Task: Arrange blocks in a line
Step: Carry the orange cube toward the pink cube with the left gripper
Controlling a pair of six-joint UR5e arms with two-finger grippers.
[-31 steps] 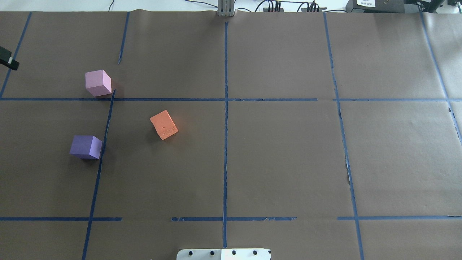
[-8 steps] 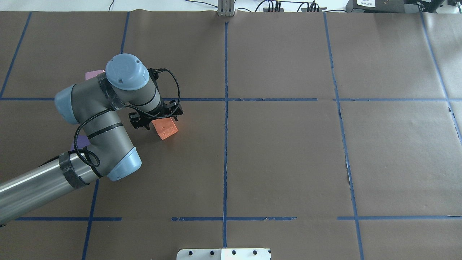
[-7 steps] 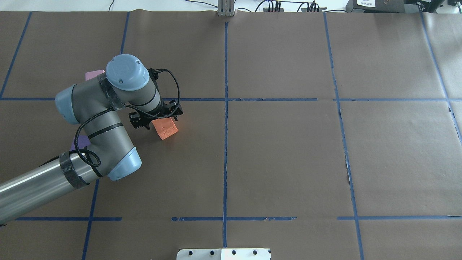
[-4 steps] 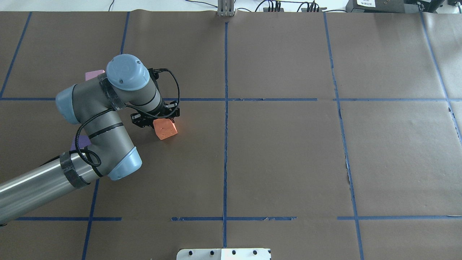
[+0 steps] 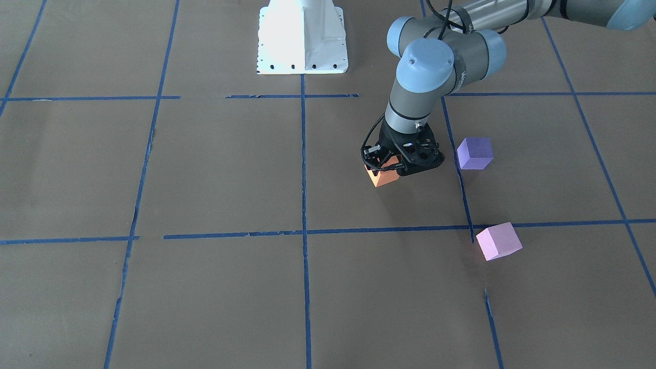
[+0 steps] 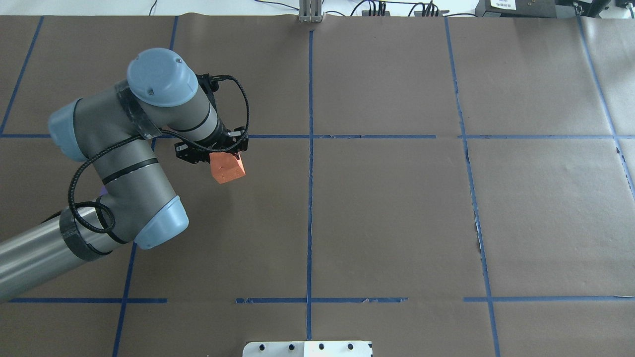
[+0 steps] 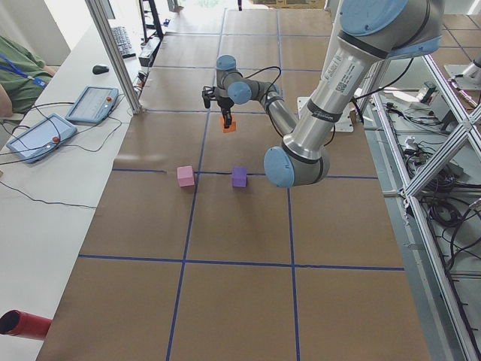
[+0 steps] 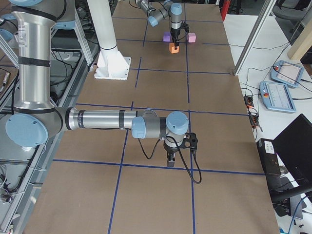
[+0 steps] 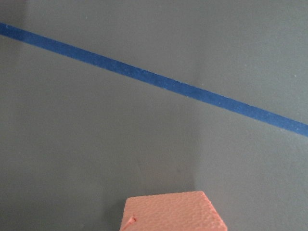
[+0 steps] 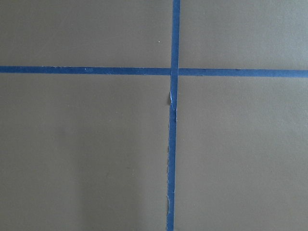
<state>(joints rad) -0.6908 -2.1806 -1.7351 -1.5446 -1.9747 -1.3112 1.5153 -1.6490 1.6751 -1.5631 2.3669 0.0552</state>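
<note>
My left gripper (image 6: pixel 218 157) is shut on the orange block (image 6: pixel 227 169) and holds it tilted, a little above the brown paper. It also shows in the front view (image 5: pixel 392 166), gripping the orange block (image 5: pixel 382 177). The dark purple block (image 5: pixel 475 152) sits just past a blue tape line, close beside the gripper. The pale pink block (image 5: pixel 498 241) lies farther from the robot, near a tape crossing. In the overhead view my left arm hides both. The left wrist view shows the orange block's top (image 9: pixel 173 212). My right gripper (image 8: pixel 170 160) hangs low over the paper far away; I cannot tell its state.
Blue tape lines (image 6: pixel 310 198) divide the brown paper into a grid. The white robot base plate (image 5: pixel 302 41) stands at the near edge. An aluminium post (image 6: pixel 311 15) stands at the far edge. Tablets (image 7: pixel 90 101) lie on the side bench.
My left arm came in over the orange block, the jaws closed on it, and the gripper has risen with the block, which now sits higher and tilted.
</note>
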